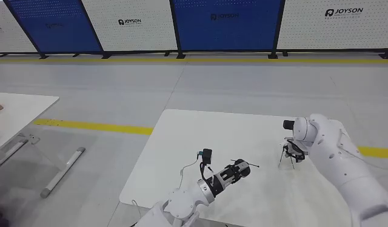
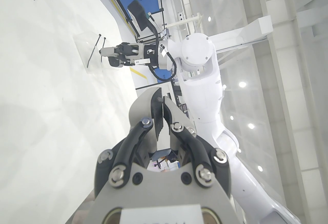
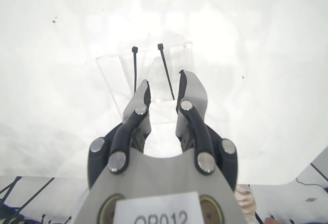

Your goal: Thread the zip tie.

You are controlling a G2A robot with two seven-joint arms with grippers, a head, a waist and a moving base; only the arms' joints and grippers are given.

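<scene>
Two black zip ties (image 3: 134,68) (image 3: 166,72) lean on a clear plastic stand (image 3: 188,49) on the white table (image 1: 200,136). My right gripper (image 3: 164,81) hovers just over them, open, with the second tie's tail between its fingers and nothing gripped. The left wrist view also has that gripper (image 2: 102,54) at the stand (image 2: 82,41). Nearer the table's front edge, my left gripper (image 2: 161,97) is shut on a thin black zip tie (image 1: 251,164), which sticks out sideways past the fingertips in the top view.
The table's front corner and edge lie close to the left arm (image 1: 200,193). A second white table (image 1: 24,108) stands at the left across the floor. Blue and white partition panels (image 1: 224,17) line the back.
</scene>
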